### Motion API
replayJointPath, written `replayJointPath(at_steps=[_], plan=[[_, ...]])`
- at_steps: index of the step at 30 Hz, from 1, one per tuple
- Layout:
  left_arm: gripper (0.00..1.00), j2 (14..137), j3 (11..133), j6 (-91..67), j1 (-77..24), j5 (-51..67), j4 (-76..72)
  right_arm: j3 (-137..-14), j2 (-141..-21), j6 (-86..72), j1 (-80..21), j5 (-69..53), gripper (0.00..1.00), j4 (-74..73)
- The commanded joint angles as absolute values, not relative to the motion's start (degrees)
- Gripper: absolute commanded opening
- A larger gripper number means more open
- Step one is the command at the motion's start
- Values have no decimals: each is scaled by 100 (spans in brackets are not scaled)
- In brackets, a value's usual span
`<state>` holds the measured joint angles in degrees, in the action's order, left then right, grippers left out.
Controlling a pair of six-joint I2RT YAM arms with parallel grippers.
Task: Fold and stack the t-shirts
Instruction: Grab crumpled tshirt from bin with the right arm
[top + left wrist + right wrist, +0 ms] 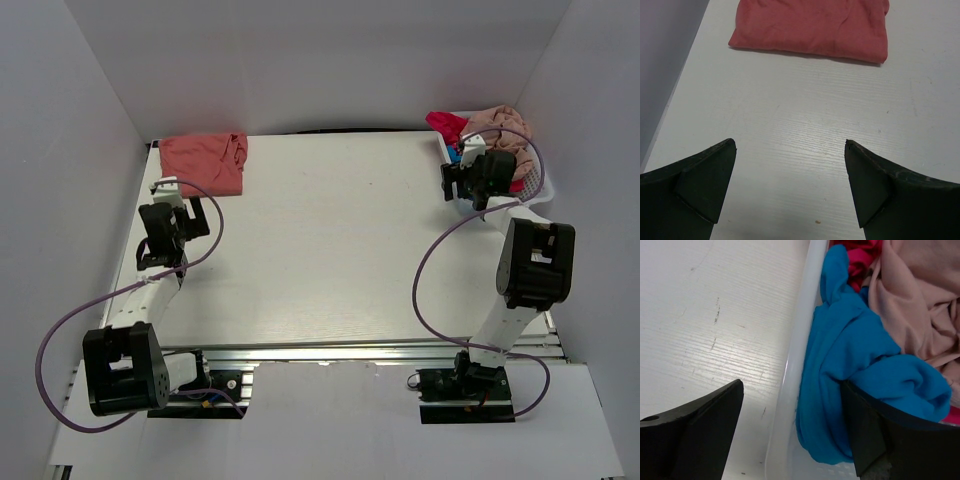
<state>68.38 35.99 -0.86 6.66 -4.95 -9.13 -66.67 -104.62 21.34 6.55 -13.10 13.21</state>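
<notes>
A folded salmon-coral t-shirt (203, 162) (815, 25) lies at the table's far left corner. My left gripper (163, 235) (790, 145) hovers open over bare table just short of it, holding nothing. The white basket (542, 185) (800, 340) at the far right holds a bright blue t-shirt (455, 155) (855, 350), a beige-pink t-shirt (495, 120) (920, 305) and a magenta-red t-shirt (445, 122) (860, 255), all crumpled. My right gripper (475, 180) (792, 385) stands open astride the basket's left rim. One finger is over the table; the other presses against the blue t-shirt inside the basket.
White walls enclose the table on the left, back and right. The basket sits tight against the right wall. Purple cables loop from both arms (430, 260) over the near part of the table.
</notes>
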Motion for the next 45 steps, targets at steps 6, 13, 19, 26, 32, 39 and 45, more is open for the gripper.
replayJointPath(at_steps=[6, 13, 19, 26, 32, 39, 45], plan=[[98, 6697, 3498, -44, 677, -413, -967, -7602, -10221, 2039, 1054, -1573, 85, 1310], [98, 6732, 3516, -53, 668, -413, -975, -7726, -10529, 2030, 1213, -1520, 84, 1327], [98, 6794, 3559, -44, 668, -457, -949, -7436, -10670, 1995, 1230, -1503, 81, 1564], [98, 6777, 3516, -70, 668, -448, -949, -7041, -10679, 1960, 1239, -1503, 75, 1749], [98, 6750, 3498, -79, 668, -413, -958, -6723, -10600, 1925, 1283, -1503, 2, 2101], [98, 6584, 3428, -105, 677, -316, -949, -7338, -9687, 1802, 1345, -2240, 0, 1696], [98, 6574, 3428, -79, 668, -308, -941, -9139, -8176, 924, 1353, -3602, 0, 879]])
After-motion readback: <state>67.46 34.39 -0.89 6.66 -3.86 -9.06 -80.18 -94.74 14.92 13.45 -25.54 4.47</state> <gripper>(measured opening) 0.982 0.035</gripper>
